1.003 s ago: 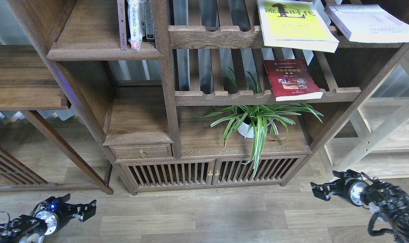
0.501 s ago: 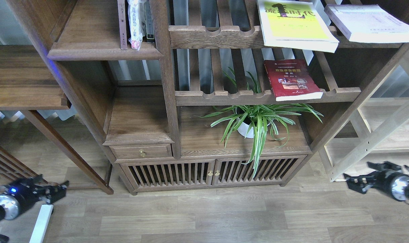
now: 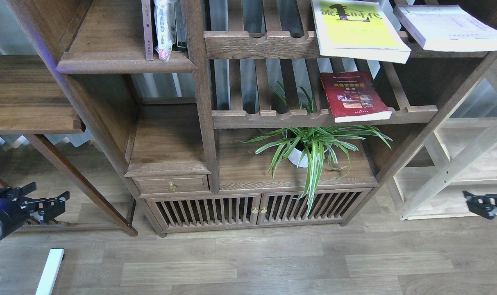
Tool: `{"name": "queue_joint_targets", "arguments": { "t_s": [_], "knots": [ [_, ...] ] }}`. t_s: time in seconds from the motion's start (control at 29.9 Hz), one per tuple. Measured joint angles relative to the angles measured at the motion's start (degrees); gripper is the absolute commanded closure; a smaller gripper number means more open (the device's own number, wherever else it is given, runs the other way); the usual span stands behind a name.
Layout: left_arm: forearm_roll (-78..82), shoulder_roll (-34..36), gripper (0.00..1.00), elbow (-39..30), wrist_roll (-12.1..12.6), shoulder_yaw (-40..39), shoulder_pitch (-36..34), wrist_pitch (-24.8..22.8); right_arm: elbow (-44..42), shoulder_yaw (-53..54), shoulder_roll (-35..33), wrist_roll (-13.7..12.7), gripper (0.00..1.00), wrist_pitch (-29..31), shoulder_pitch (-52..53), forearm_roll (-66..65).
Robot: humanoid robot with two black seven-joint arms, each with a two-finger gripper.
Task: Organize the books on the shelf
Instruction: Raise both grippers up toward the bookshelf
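The yellow-green book (image 3: 357, 28) lies flat on the upper slatted rack. The pale lavender-white book (image 3: 449, 26) lies flat to its right. The red book (image 3: 355, 96) lies flat on the lower slatted rack. The shelf (image 3: 109, 45), a solid dark-brown board with a rounded lip, is at the upper left, with a few upright books (image 3: 162, 28) at its right end. My left gripper (image 3: 47, 194) is open and empty, low at the left edge. My right gripper (image 3: 475, 204) is open and empty, low at the right edge. Both are far below the books.
A potted spider plant (image 3: 309, 147) stands on the cabinet top under the red book. A small drawer (image 3: 172, 184) and slatted cabinet doors (image 3: 256, 209) sit below. A pale light-wood unit (image 3: 457, 164) stands at the right. A white bar (image 3: 49, 270) lies on the floor.
Both arms have swung outward and up from the floor area: the left gripper toward the left edge, the right gripper toward the right edge. The books have not moved.
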Motion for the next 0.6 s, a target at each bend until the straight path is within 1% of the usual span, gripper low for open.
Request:
{"name": "queue_joint_targets", "arguments": {
  "t_s": [0.13, 0.2, 0.4, 0.6],
  "knots": [
    [1.65, 0.36, 0.00, -4.77, -0.01, 0.01, -0.01, 0.00, 0.00, 0.00, -2.55, 0.00, 0.00, 0.00, -0.03, 0.00],
    [3.89, 0.08, 0.00, -6.94, 0.00, 0.01, -0.02, 0.87, 0.00, 0.00, -3.70, 0.01, 0.00, 0.00, -0.03, 0.00],
    [10.91, -2.07, 0.00, -12.60, 0.08, 0.11, 0.34, 9.64, 0.00, 0.10, -6.59, 0.00, 0.00, 0.00, 0.84, 0.00],
    [11.82, -4.92, 0.00, -14.66, 0.38, 0.13, 0.78, 13.97, 0.00, -0.08, -8.32, 0.00, 0.00, 0.00, 5.63, -3.25]
  ]
}}
